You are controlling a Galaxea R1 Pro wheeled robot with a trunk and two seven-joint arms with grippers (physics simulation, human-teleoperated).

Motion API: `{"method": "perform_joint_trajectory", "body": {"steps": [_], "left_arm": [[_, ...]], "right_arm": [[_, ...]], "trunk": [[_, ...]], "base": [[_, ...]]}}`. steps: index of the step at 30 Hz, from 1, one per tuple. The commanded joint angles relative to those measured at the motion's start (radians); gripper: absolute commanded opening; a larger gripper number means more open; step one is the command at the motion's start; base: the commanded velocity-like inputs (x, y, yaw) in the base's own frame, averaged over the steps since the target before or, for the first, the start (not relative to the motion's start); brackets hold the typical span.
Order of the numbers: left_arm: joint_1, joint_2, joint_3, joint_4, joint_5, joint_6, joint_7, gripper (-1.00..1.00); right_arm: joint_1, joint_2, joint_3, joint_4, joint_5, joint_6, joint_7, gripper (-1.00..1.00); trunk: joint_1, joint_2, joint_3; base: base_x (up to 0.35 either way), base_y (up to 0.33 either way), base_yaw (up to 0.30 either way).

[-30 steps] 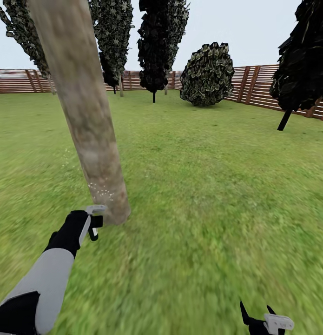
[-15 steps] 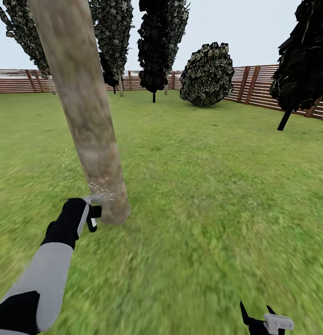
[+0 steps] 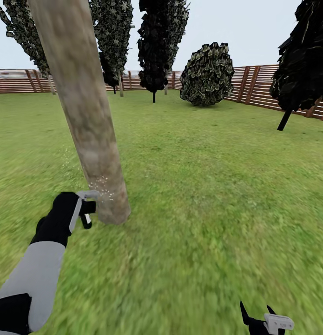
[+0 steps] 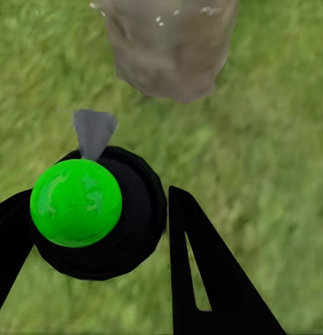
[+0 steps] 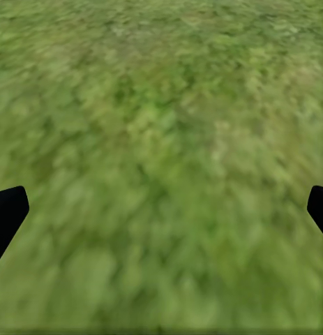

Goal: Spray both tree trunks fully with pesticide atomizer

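1. Across the lawn [image 3: 203, 186], the near tree trunk [image 3: 82, 107] rises long and leaning — its foot at about 8 o'clock in the head view.
2. Left gripper [image 3: 84, 207], clenched on the pesticide atomizer [image 4: 98, 209], sits just beside the trunk's base; the trunk lies at its 2 o'clock, nozzle toward it.
3. Right gripper [image 3: 266, 321] hangs spread wide, holding nothing — well apart.

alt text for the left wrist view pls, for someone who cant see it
The left gripper holds a black pesticide atomizer with a bright green top, its grey nozzle aimed at the base of a pale mottled tree trunk. Blurry green grass lies all around.
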Motion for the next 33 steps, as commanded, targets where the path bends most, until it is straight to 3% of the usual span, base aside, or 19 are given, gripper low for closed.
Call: {"method": "perform_joint_trajectory", "body": {"steps": [1,3,5,7,10,12,15,18,20,23,26,28,30,31,33], "left_arm": [[-0.001,-0.032,-0.007,-0.014,-0.012,0.001,0.002,-1.0],[-0.002,-0.065,-0.012,-0.042,-0.012,0.002,0.003,-1.0],[-0.014,-0.066,-0.013,-0.057,-0.017,0.003,0.003,-1.0],[-0.023,-0.046,-0.008,-0.058,-0.019,0.003,0.003,-1.0],[-0.035,0.015,-0.004,-0.057,-0.011,0.005,0.002,-1.0],[-0.035,0.026,-0.006,-0.058,-0.009,0.005,0.002,-1.0],[-0.035,0.012,-0.011,-0.059,-0.009,0.005,0.002,-1.0],[-0.04,-0.048,-0.017,-0.061,-0.012,0.007,0.003,-1.0],[-0.053,-0.064,-0.025,-0.061,-0.014,0.011,0.003,-1.0],[-0.07,-0.048,-0.022,-0.056,-0.017,0.012,0.003,-1.0],[-0.075,0.023,-0.017,-0.05,-0.013,0.012,0.003,-1.0],[-0.076,0.034,-0.02,-0.054,-0.012,0.012,0.003,-1.0],[-0.076,0.025,-0.025,-0.057,-0.011,0.013,0.003,-1.0],[-0.076,-0.016,-0.028,-0.059,-0.015,0.013,0.003,-1.0],[-0.088,-0.058,-0.029,-0.06,-0.016,0.013,0.004,-1.0]], "right_arm": [[0.0,0.0,0.0,0.0,0.0,0.0,0.0,1.0],[0.0,0.0,0.0,0.0,0.0,0.0,0.0,1.0],[0.0,0.0,0.0,0.0,0.0,0.0,0.0,1.0],[0.0,0.0,0.0,0.0,0.0,0.0,0.0,1.0],[0.0,0.0,0.0,0.0,0.0,0.0,0.0,1.0],[0.0,0.0,0.0,0.0,0.0,0.0,0.0,1.0],[0.0,0.0,0.0,0.0,0.0,0.0,0.0,1.0],[0.0,0.0,0.0,0.0,0.0,0.0,0.0,1.0],[0.0,0.0,0.0,0.0,0.0,0.0,0.0,1.0],[0.0,0.0,0.0,0.0,0.0,-0.001,0.0,1.0],[0.0,0.0,0.0,0.0,0.0,0.0,0.0,1.0],[0.0,0.0,0.0,0.0,0.0,0.001,0.0,1.0],[0.0,0.0,0.0,0.0,0.0,0.0,0.0,1.0],[0.0,0.0,0.0,0.0,0.0,0.0,0.0,1.0],[0.0,0.0,0.0,0.0,0.0,0.001,0.0,1.0]], "trunk": [[0.0,0.0,0.0],[0.0,0.0,0.0],[0.0,0.0,0.0],[0.0,0.0,0.0],[0.0,0.0,0.0],[0.0,0.0,0.0],[0.0,0.0,0.0],[0.0,0.0,0.0],[0.0,0.0,0.0],[0.0,0.0,0.0],[0.0,0.0,0.0],[0.0,0.0,0.0],[0.0,0.0,0.0],[0.0,0.0,0.0],[0.0,0.0,0.0]], "base": [[0.0,0.0,0.0],[0.0,0.0,0.0],[0.0,0.0,0.0],[0.0,0.0,0.0],[0.0,0.0,0.0],[0.0,0.0,0.0],[0.0,0.0,0.0],[0.0,0.0,0.0],[0.0,0.0,0.0],[0.0,0.0,0.0],[0.0,0.0,0.0],[0.0,0.0,0.0],[0.0,0.0,0.0],[0.0,0.0,0.0],[0.0,0.0,0.0]]}}
